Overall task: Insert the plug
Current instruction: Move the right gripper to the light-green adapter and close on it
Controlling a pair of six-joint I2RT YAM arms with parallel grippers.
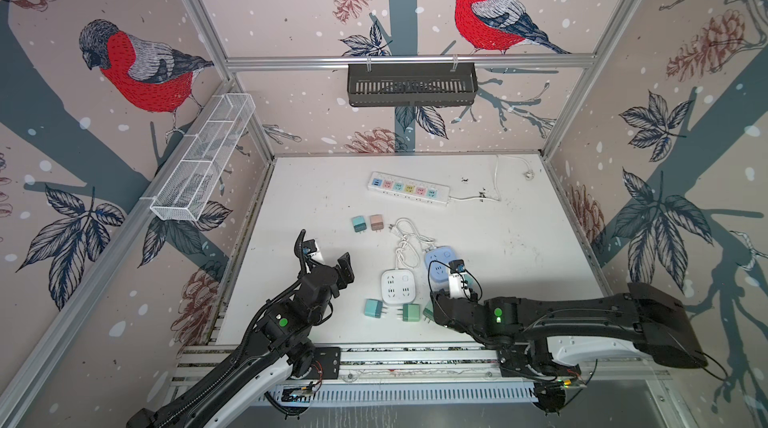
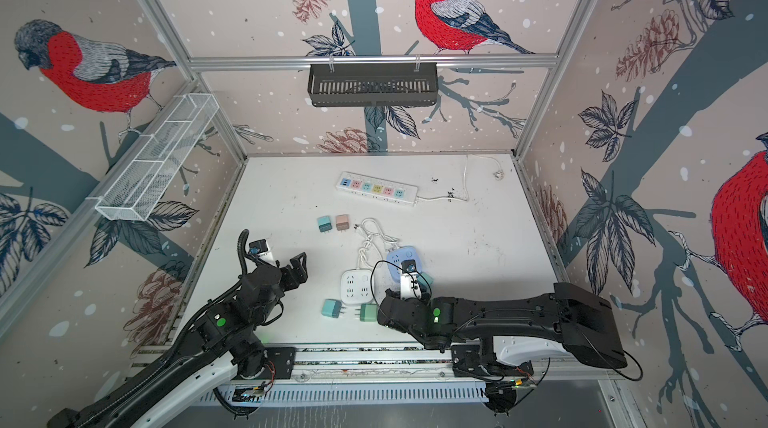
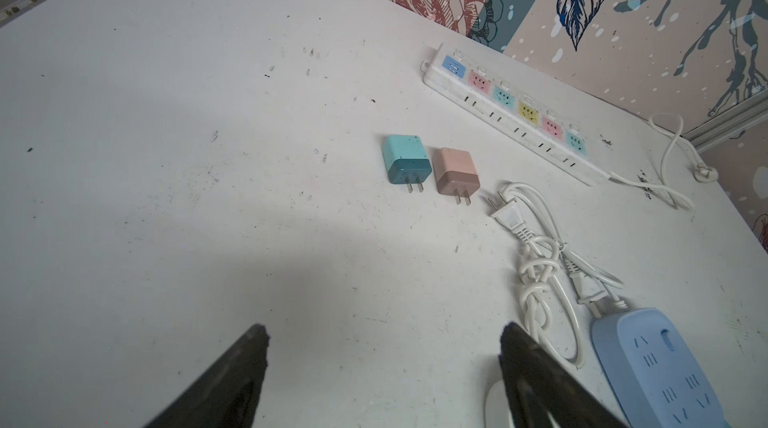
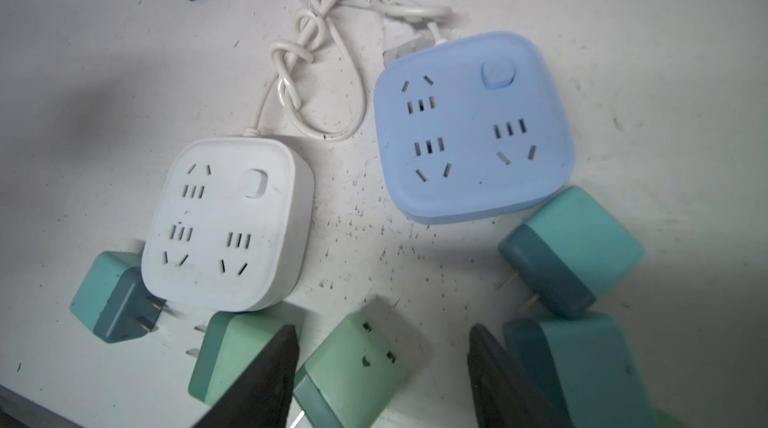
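Bird-and-pinecone wallpaper all round, scuffed white table (image 1: pixel 519 259) in the middle; clock positions are read from the table's centre in the top views, 12 being the back wall.

A white wire basket (image 1: pixel 203 159) hangs on the left wall up around 10 o'clock. The left gripper (image 3: pixel 384 330) hovers at roughly 8 o'clock, fingers spread wide with only bare table between them, so it's open and empty.

A teal plug (image 1: pixel 358 223) and a pink plug (image 1: pixel 376 222) lie side by side at about 10 o'clock, prongs toward 6; the long power strip (image 1: pixel 408 189) sits at 12, cord trailing off toward 3; a black basket (image 1: pixel 411 85) hangs on the back wall above it.

The white square socket (image 1: pixel 398 286) is at 6 o'clock, with a knotted white cord (image 1: pixel 405 238) at its 12; a second teal plug (image 1: pixel 374 308) is at its 7, prongs just beside the socket's corner; a spare mint plug (image 1: pixel 410 312) is at its 5.

The mint plug (image 4: pixel 353 363) lies on the table at the white socket's 4 o'clock, right between the right gripper (image 4: pixel 382 336) fingers. The jaws are apart with a clear gap on one side, so they're open and not squeezing it.

The blue square socket (image 1: pixel 438 261) is at the white one's 2 o'clock; a third teal plug (image 4: pixel 573 247) sits just beside its corner; a fourth teal plug (image 4: pixel 582 372) lies against the outside of one finger.
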